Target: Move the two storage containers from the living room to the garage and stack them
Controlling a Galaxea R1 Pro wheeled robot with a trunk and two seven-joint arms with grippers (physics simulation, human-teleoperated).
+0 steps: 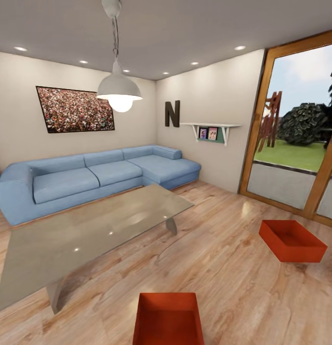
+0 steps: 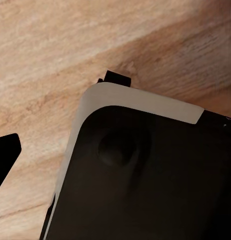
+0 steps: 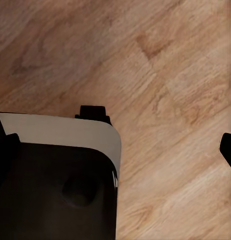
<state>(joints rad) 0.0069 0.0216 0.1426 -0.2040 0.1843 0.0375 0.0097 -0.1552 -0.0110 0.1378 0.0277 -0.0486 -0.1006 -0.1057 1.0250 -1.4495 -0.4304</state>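
Light wood planks of the living room (image 1: 223,258) carry both storage containers, one (image 1: 169,320) directly ahead, the other (image 1: 291,240) rightward near the glass door (image 1: 300,129), neither gripped; each end effector's state I cannot tell.

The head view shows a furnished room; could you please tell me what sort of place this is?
It looks like a living room: a blue sectional sofa along the walls, a glass coffee table on light wood plank flooring, and a pendant lamp overhead.
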